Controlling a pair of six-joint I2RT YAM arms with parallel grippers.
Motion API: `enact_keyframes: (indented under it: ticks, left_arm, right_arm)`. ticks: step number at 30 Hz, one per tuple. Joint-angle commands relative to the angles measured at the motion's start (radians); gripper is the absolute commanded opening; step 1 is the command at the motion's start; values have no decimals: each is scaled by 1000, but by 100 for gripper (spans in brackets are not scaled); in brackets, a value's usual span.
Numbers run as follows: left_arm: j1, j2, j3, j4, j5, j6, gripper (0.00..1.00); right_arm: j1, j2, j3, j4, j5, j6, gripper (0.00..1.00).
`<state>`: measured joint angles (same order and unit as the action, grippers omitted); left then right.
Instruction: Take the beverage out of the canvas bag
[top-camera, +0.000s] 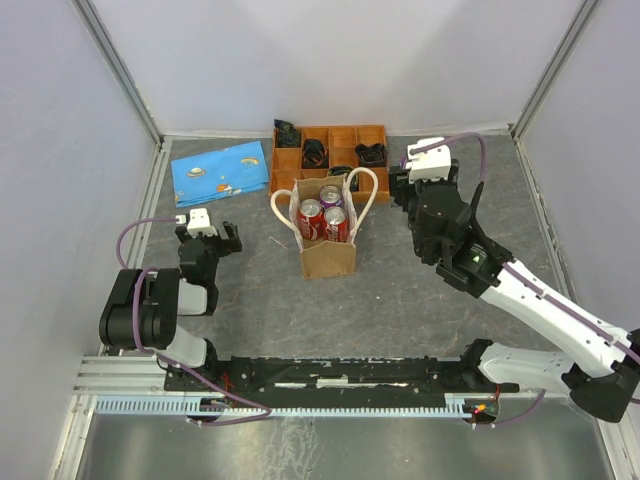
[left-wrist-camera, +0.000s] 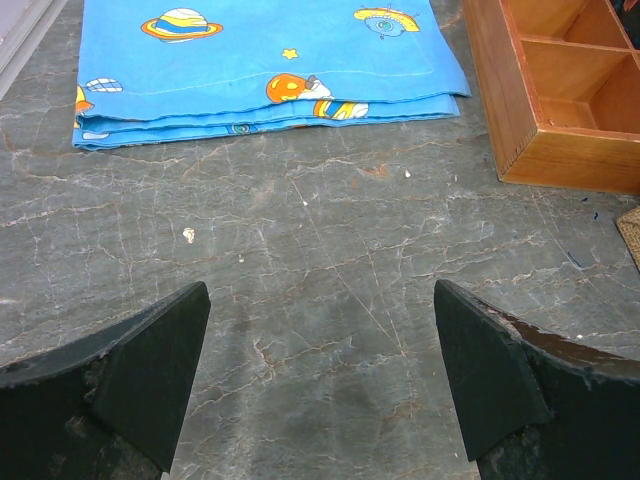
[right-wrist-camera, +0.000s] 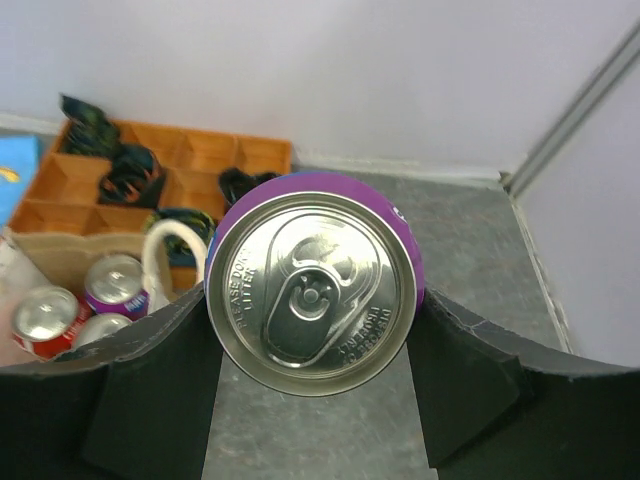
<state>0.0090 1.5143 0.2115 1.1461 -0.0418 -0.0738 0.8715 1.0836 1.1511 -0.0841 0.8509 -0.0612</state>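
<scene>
**Right wrist view.** The right claw (right-wrist-camera: 315, 305) is closed on a purple beverage can (right-wrist-camera: 315, 285). One finger presses each side of its wall, and its lid faces the camera. We judge that this side grip lets the can pass through the mouth of the bag.

The can hangs outside the canvas bag (top-camera: 328, 250), which stands at the centre of the top view. In the wrist view the bag lies at lower left, with three more cans (top-camera: 324, 218) upright inside it.

**Left wrist view.** The left claw (left-wrist-camera: 320, 350) is open and holds nothing. It sits low over the table (left-wrist-camera: 330, 240), near a folded blue cloth (left-wrist-camera: 260, 60). We judge it is parked out of the way.

**Hidden.** In the top view the wrist and its camera cover the held can. We cannot see its label or base. The dark items in the orange tray (top-camera: 330, 150) are too small to name.
</scene>
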Motion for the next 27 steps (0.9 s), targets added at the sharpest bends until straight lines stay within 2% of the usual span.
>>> enact_keyframes:
  ticks: [1,4,7,10,27]
  left_arm:
    - [-4,6,23,32,14,48,99]
    - [-3,6,23,32,13,48,99]
    - [-3,5,23,32,14,47,99]
    - [-4,5,23,32,13,48,99]
    - [-3,5,23,33,14,48,99]
  right_arm:
    - [-35,-9,-21,-44,47,92,0]
    - [-90,-2,-42,-131,-29,197,0]
    - [-167,9,-69,-175,-182,291,0]
    - [-214,45,-80,-185,-292,330,0]
    - [-312,374,-89,-100,-508,433,0]
